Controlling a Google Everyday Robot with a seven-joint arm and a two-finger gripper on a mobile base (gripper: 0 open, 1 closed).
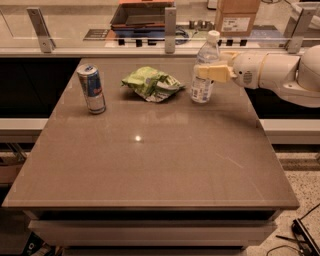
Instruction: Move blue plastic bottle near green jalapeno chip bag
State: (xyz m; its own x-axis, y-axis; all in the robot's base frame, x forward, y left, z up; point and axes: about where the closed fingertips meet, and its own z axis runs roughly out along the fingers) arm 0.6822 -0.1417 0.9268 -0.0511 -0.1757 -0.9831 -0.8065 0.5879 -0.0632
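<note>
The blue plastic bottle [202,75] is clear with a white cap and a pale label. It stands upright at the back right of the table. My gripper [212,73] reaches in from the right and is opening around the bottle's middle, with a cream finger [215,73] across its front. The green jalapeno chip bag [151,83] lies crumpled just left of the bottle, with a small gap between them.
A blue-and-silver can [92,89] stands at the back left of the brown table [150,165]. Behind the table runs a glass-railed counter [100,47] with a cardboard box [237,15] and a tray [142,15]. My white arm [280,72] spans the right rear.
</note>
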